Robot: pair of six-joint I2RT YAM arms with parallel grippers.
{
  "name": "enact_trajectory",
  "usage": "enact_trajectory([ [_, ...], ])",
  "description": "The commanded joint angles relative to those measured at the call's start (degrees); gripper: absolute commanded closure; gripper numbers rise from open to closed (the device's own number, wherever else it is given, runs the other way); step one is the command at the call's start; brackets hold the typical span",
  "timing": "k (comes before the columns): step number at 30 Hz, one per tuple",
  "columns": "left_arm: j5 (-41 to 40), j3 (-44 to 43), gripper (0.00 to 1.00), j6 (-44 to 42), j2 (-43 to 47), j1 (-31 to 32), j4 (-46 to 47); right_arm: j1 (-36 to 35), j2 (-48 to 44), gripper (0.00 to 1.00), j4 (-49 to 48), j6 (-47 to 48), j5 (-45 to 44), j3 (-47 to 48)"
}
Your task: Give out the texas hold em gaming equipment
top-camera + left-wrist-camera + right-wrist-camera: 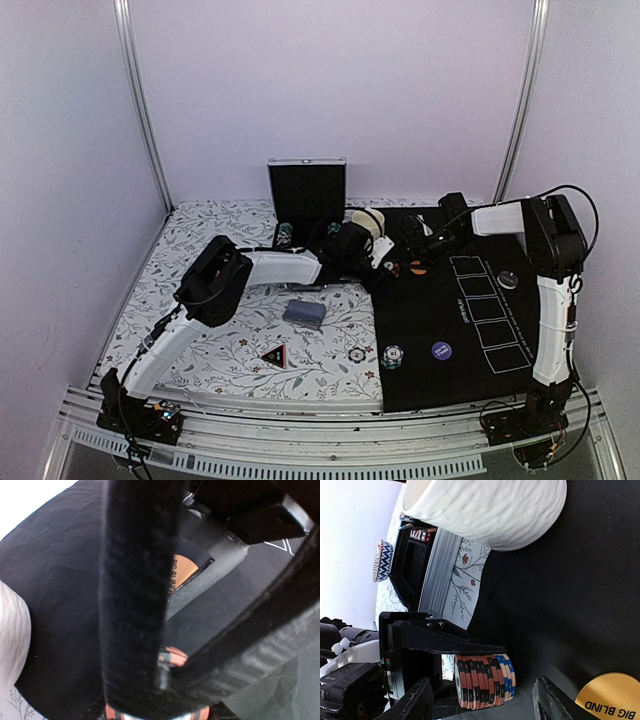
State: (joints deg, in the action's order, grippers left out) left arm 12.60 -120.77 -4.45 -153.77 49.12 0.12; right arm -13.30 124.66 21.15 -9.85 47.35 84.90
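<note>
The left pincer [385, 256] reaches to the far middle of the counter [200, 225] and is clenched on a stack of striped poker chips [485, 680], mostly orange and black with one blue at the end. The stack lies on its edge between the two fingers, low over the black mat [440, 310]. The right pincer [485, 687] faces it from the other side, released, its fingers spread wide to either side of the stack and touching nothing. An orange disc [610, 700] printed "BIG BLIND" lies flat on the mat just beside them. Behind the pincers a cream cup [485, 510] stands near the mat's far left corner; what it holds cannot be told. At the back edge a black case [307, 195] stands open with its lid upright, and a row of chips shows along one side of its tray. A small zigzag-patterned dish [382, 560] sits next to the case, contents unclear. Nearer the arms, on the floral cloth, lie a deck of grey-blue cards [303, 313], a black triangle marker [273, 354] and a loose chip [357, 355]. A second chip [392, 356] and a dark blue disc [441, 350] rest on the mat.
</note>
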Motion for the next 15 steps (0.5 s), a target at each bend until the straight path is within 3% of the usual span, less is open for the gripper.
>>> enact_trajectory([
  [1,0.3,1.5,0.56,0.5,1.1,0.4,-1.3,0.1,-1.8,0.3,-0.1,0.9,0.0,1.4],
  [6,0.2,1.5,0.55,-0.2,1.3,0.4,-1.2,0.1,-2.2,0.3,-0.4,0.5,-0.2,1.6],
  [15,0.3,1.0,0.63,-1.8,2.3,0.4,-1.8,0.1,-3.3,0.3,0.9,1.2,-1.8,1.4],
])
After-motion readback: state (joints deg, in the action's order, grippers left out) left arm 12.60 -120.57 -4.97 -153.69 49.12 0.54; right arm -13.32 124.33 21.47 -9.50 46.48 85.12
